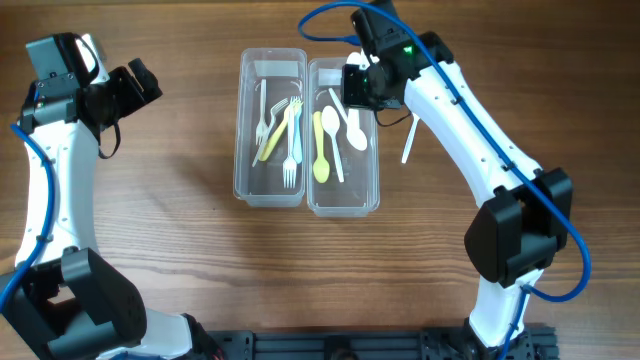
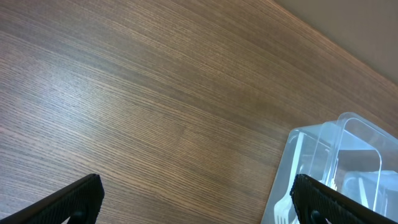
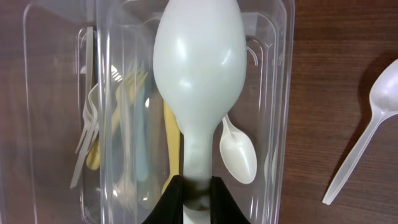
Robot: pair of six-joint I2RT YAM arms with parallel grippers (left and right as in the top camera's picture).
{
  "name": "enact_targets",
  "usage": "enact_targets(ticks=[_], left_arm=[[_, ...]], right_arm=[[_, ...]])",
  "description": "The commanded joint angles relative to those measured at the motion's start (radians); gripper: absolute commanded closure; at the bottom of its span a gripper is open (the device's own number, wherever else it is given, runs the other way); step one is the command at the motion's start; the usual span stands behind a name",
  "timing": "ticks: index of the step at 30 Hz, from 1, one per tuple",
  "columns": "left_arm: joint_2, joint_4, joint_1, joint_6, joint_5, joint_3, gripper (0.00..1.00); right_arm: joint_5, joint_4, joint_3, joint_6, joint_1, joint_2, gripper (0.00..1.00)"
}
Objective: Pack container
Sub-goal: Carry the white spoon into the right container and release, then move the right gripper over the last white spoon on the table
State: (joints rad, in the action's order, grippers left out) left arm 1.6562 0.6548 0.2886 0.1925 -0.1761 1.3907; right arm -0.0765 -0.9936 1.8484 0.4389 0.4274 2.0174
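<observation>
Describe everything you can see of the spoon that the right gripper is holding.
The spoon is pale greenish-white glossy plastic, one piece: a broad oval bowl narrowing to a slim handle. The right gripper is shut on the handle near the bowl, its dark fingers on either side. The bowl points away from the gripper, over the clear container that holds a small white spoon. Only the fingers seem to touch it; whether it clears the container cannot be told.

Robotics lab bench: wood-grain table (image 1: pixel 180 230), blue-cabled left arm (image 1: pixel 55 170) and right arm (image 1: pixel 470 130).
</observation>
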Motion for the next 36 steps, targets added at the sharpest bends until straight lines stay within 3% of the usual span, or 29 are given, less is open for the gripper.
enact_targets(ticks=[1, 3, 5, 9, 14, 21, 26, 36], left_arm=[[-0.026, 0.000, 0.004, 0.005, -0.001, 0.020, 0.00], [-0.026, 0.000, 0.004, 0.005, -0.001, 0.020, 0.00], [-0.026, 0.000, 0.004, 0.005, -0.001, 0.020, 0.00], [-0.026, 0.000, 0.004, 0.005, -0.001, 0.020, 0.00], [-0.026, 0.000, 0.004, 0.005, -0.002, 0.020, 0.00], [-0.026, 0.000, 0.004, 0.005, -0.001, 0.020, 0.00], [-0.026, 0.000, 0.004, 0.005, -0.001, 0.020, 0.00], [-0.026, 0.000, 0.004, 0.005, -0.001, 0.020, 0.00]], right_arm=[[0.031, 0.004, 0.006, -0.020, 0.002, 0.023, 0.92], [0.032, 0.006, 0.003, -0.021, 0.002, 0.035, 0.90], [0.031, 0.007, 0.003, -0.021, 0.002, 0.043, 0.69], [0.031, 0.024, 0.003, -0.021, 0.002, 0.045, 0.45], [0.064, 0.006, 0.049, 0.000, -0.023, 0.015, 0.43], [0.211, -0.249, 0.138, 0.131, -0.218, -0.020, 0.44], [0.211, -0.197, 0.097, 0.129, -0.291, 0.020, 0.46], [0.211, -0.095, 0.062, 0.065, -0.287, 0.221, 0.48]])
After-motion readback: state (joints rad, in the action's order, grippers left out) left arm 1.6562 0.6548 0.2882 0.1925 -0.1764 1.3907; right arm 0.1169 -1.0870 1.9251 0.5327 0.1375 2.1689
